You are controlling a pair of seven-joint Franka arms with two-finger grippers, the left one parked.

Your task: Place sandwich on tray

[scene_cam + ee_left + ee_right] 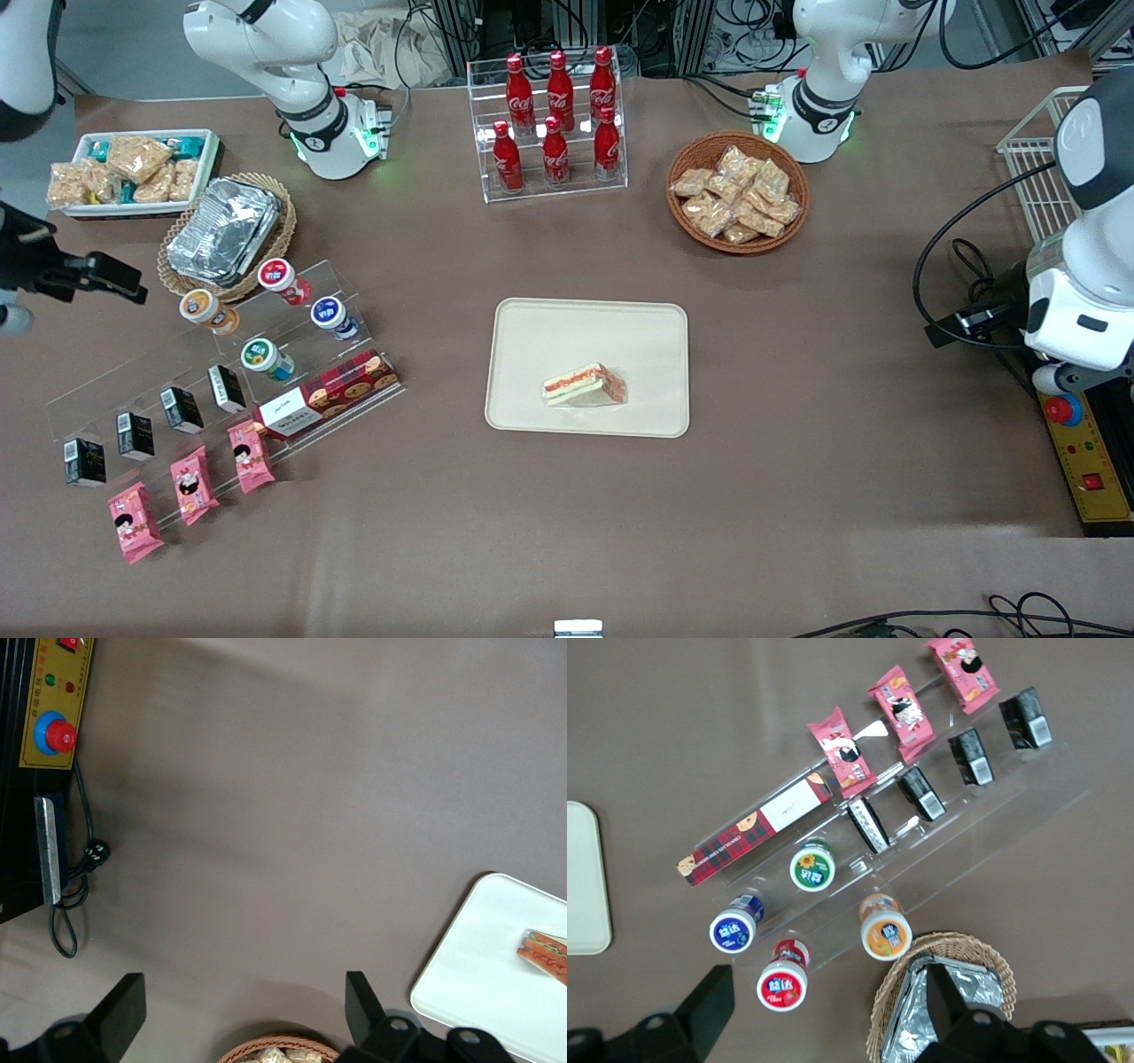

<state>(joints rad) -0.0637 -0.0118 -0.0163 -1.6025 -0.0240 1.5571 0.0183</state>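
- One sandwich (585, 386) (547, 954) lies flat on the tray (549, 337) (478, 966), in the half nearer the front camera; its red and green filling edge faces upward in the front view.
- Bare tray surface shows all round the sandwich, so it touches no part of the rim. The widest bare stretch is the half farther from the camera.
- All four tray edges sit on open brown table (797, 496), with nothing touching them. The broadest free room lies nearer the camera and toward the parked arm's end.
- Farther from the camera than the tray stand a clear rack of red cola bottles (549, 124) and a wicker basket of snack packets (737, 192), both well apart from it.
- Toward the working arm's end, a red cookie box (328, 394) (757, 828) on a clear stepped display is the closest thing to the tray, with a strip of table between them.
- The gripper (115, 279) (828, 979) hovers well away from the tray, toward the working arm's end, above the table beside the wicker basket of foil trays (226, 235) (943, 1001). Its fingers are spread wide and hold nothing.
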